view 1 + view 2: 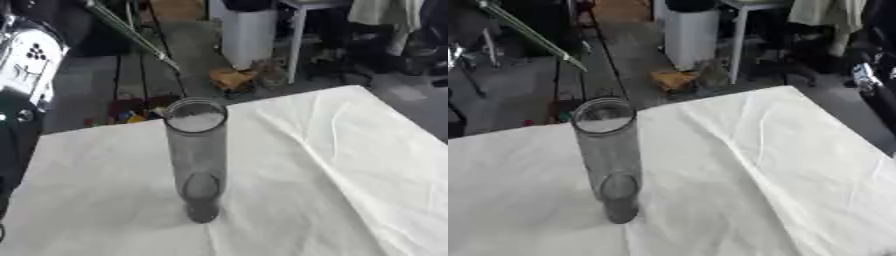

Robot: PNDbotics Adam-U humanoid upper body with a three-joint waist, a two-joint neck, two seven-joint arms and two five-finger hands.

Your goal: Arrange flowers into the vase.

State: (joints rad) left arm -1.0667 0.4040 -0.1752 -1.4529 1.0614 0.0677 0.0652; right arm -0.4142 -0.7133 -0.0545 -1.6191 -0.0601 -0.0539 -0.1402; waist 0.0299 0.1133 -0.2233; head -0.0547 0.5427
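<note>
A tall clear glass vase stands upright on the white cloth, left of the middle, and nothing is in it. A thin green stem slants down from the top left corner. Its lower tip hangs in the air a little behind and above the vase's mouth. The stem's upper end runs out of the picture, so what holds it is hidden. No flower head shows. A silver and black part of my left arm fills the left edge. A dark part of my right arm shows at the right edge. Neither hand is fully visible.
The table is covered by a creased white cloth; its far edge runs just behind the vase. Beyond it on the floor are a white bin, a white stool leg and an orange object.
</note>
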